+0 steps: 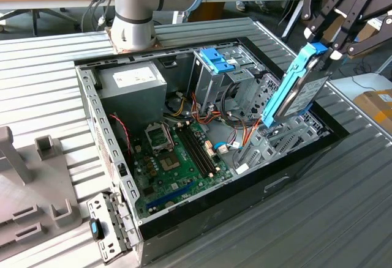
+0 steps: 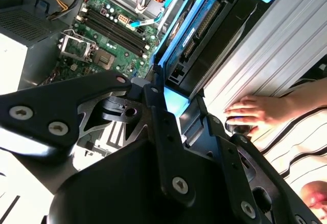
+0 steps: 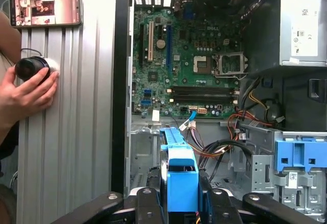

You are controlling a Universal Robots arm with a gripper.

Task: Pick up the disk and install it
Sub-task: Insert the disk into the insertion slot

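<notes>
One disk (image 1: 301,93), a flat black rectangular hard drive with a bright blue plastic rail, is clamped by its upper end in my black metal pincer (image 1: 326,49). It hangs tilted over the open black-and-grey metal computer case (image 1: 288,173), at the exterior view's right end. Its lower end is down by the grey metal drive bay (image 1: 275,145); can't tell if it touches. My arm comes in from above, wrist angled down. Off to the side, a person's hand (image 3: 28,93) rests on a round black knob (image 3: 30,68) on the ribbed grey metal tabletop (image 1: 318,231).
</notes>
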